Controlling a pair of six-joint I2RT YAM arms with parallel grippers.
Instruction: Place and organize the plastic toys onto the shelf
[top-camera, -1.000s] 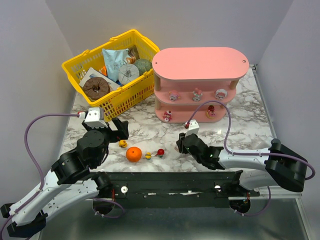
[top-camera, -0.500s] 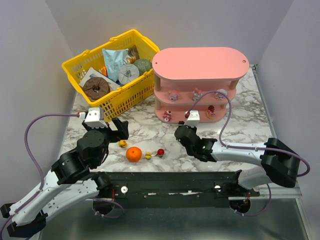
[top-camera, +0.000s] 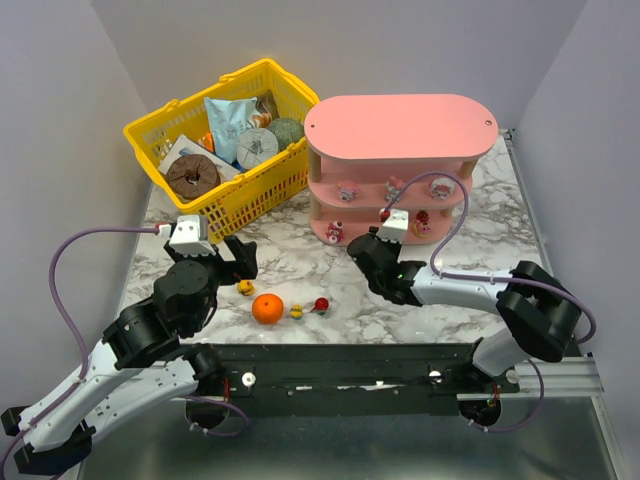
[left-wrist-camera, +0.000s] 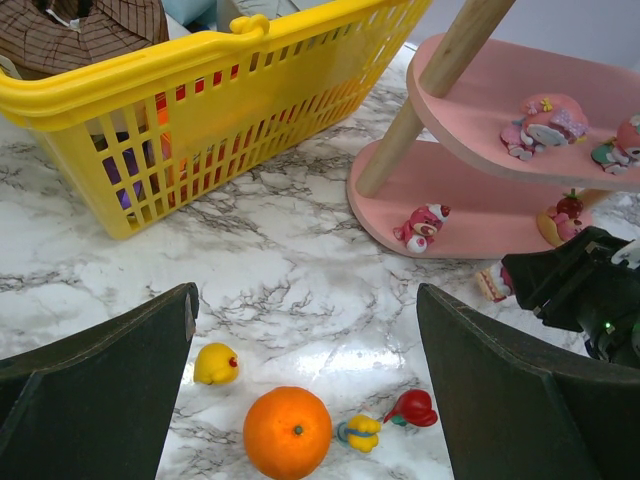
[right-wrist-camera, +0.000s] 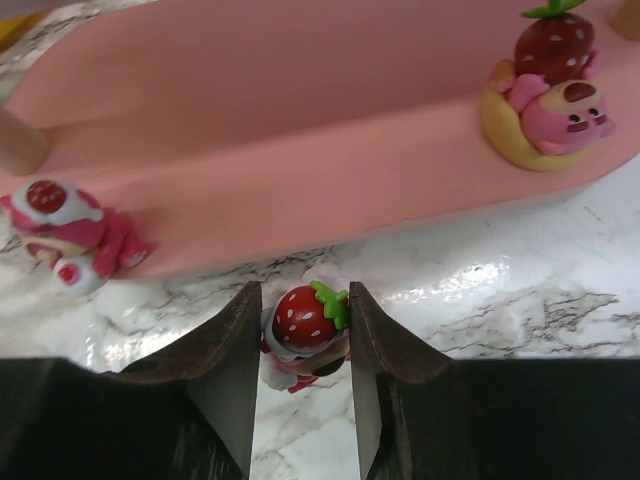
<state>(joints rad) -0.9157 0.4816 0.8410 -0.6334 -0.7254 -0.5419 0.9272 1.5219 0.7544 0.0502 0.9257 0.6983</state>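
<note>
My right gripper (right-wrist-camera: 302, 335) is shut on a small strawberry-topped pink figurine (right-wrist-camera: 303, 318), just in front of the front edge of the pink shelf's lowest board (right-wrist-camera: 300, 150). In the top view this gripper (top-camera: 362, 250) is in front of the middle of the shelf's (top-camera: 400, 125) lowest board. Pink figurines (right-wrist-camera: 60, 235) (right-wrist-camera: 550, 95) stand on the lowest board, and others stand on the middle tier (top-camera: 393, 186). My left gripper (left-wrist-camera: 305, 300) is open and empty above a yellow toy (left-wrist-camera: 216, 364), a yellow-and-blue toy (left-wrist-camera: 360, 432) and a red toy (left-wrist-camera: 414, 408) on the table.
An orange lies among the loose toys. A yellow mesh basket (top-camera: 150, 135) with packaged goods stands at the back left, close to the shelf's left end. The shelf's wooden post (left-wrist-camera: 420, 100) stands near the basket.
My right gripper has moved away from me towards the shelf's lowest board, carrying the strawberry figurine. The left arm and the loose toys have not moved.
</note>
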